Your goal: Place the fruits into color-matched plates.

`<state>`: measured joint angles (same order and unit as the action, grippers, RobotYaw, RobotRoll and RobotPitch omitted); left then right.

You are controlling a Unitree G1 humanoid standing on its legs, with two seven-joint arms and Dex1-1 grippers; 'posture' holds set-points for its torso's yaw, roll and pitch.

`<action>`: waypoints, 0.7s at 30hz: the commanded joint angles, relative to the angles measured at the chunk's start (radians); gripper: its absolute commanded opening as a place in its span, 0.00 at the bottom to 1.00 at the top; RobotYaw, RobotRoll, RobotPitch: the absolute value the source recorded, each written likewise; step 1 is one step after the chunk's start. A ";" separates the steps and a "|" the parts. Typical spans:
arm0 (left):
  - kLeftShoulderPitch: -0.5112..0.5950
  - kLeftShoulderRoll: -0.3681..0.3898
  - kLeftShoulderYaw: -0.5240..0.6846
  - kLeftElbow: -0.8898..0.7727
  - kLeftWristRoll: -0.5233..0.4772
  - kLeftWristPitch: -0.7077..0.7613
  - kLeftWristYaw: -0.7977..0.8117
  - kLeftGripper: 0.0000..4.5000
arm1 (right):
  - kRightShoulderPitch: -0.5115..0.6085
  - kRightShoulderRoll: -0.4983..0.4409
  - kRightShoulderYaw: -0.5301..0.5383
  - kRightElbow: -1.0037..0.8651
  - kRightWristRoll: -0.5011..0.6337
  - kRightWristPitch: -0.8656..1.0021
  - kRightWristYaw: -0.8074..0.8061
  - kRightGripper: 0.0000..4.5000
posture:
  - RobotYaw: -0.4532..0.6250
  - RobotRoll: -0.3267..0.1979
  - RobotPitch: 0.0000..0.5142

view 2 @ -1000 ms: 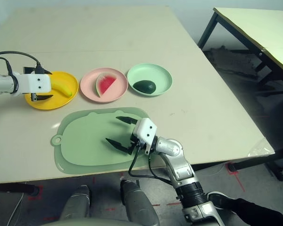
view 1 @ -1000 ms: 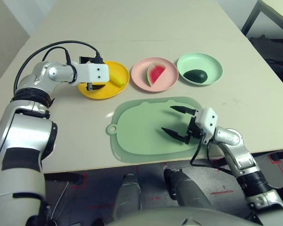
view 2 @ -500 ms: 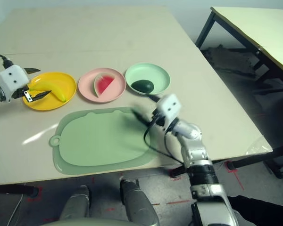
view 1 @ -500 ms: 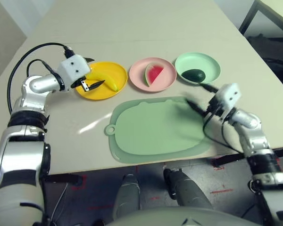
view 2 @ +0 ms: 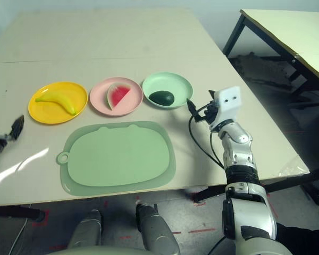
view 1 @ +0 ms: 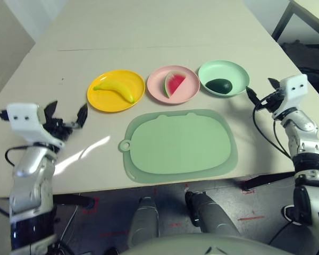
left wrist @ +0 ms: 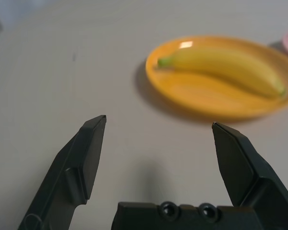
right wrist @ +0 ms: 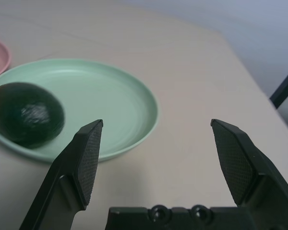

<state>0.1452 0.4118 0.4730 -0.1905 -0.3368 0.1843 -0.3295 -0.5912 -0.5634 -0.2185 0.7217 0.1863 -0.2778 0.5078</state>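
Note:
The yellow banana (view 1: 114, 90) lies in the yellow plate (view 1: 98, 102). On the pink plate (view 1: 157, 94) rests the red watermelon wedge (view 1: 175, 84), and the dark green avocado (view 1: 219, 85) sits in the mint green plate (view 1: 235, 71). My left gripper (view 1: 67, 113) hovers open and empty over bare table, to the left of and nearer me than the yellow plate (left wrist: 206, 103); it faces the banana (left wrist: 225, 67). My right gripper (view 1: 260, 91) is open and empty just right of the mint plate (right wrist: 110, 100), pointing past the plate's right side.
A large green mat (view 1: 178, 143) with a ring tab lies in front of the plates, near the table's front edge. A second table (view 2: 287, 32) stands off to the right across a gap.
Both arms have drawn back. The left gripper left the yellow plate for the table's left front. The right gripper lifted off the green mat and swung right, beside the mint plate.

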 commanded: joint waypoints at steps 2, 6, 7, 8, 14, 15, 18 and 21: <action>-0.005 -0.003 -0.005 0.002 0.011 -0.027 0.006 1.00 | 0.028 -0.019 -0.016 -0.015 0.000 0.011 0.004 1.00 | 0.43 0.62 0.40; -0.032 0.034 0.012 0.036 0.006 -0.027 -0.009 1.00 | 0.054 -0.016 -0.031 -0.067 0.014 0.048 -0.021 1.00 | 0.43 0.62 0.42; -0.035 0.043 0.016 0.043 0.004 -0.026 -0.011 1.00 | 0.061 -0.012 -0.032 -0.086 0.016 0.058 -0.028 1.00 | 0.44 0.62 0.42; -0.038 0.055 0.021 0.052 0.006 -0.030 -0.015 1.00 | 0.072 -0.006 -0.030 -0.117 0.016 0.071 -0.037 1.00 | 0.44 0.62 0.42; -0.072 0.107 0.054 0.073 -0.004 -0.028 -0.015 1.00 | 0.160 0.052 -0.040 -0.367 0.035 0.207 -0.119 1.00 | 0.45 0.62 0.43; -0.076 0.108 0.055 0.068 -0.005 -0.025 -0.012 1.00 | 0.172 0.057 -0.049 -0.393 0.043 0.229 -0.128 1.00 | 0.45 0.62 0.43; -0.104 0.114 0.058 0.078 -0.010 -0.018 -0.006 1.00 | 0.203 0.088 -0.033 -0.482 0.052 0.288 -0.143 1.00 | 0.45 0.62 0.46; -0.130 0.117 0.053 0.080 -0.009 -0.013 -0.004 1.00 | 0.220 0.114 -0.025 -0.541 0.058 0.341 -0.155 1.00 | 0.45 0.62 0.47</action>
<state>0.0128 0.5238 0.5257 -0.1187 -0.3446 0.1606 -0.3362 -0.3884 -0.4544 -0.2478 0.2086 0.2316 0.0305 0.3648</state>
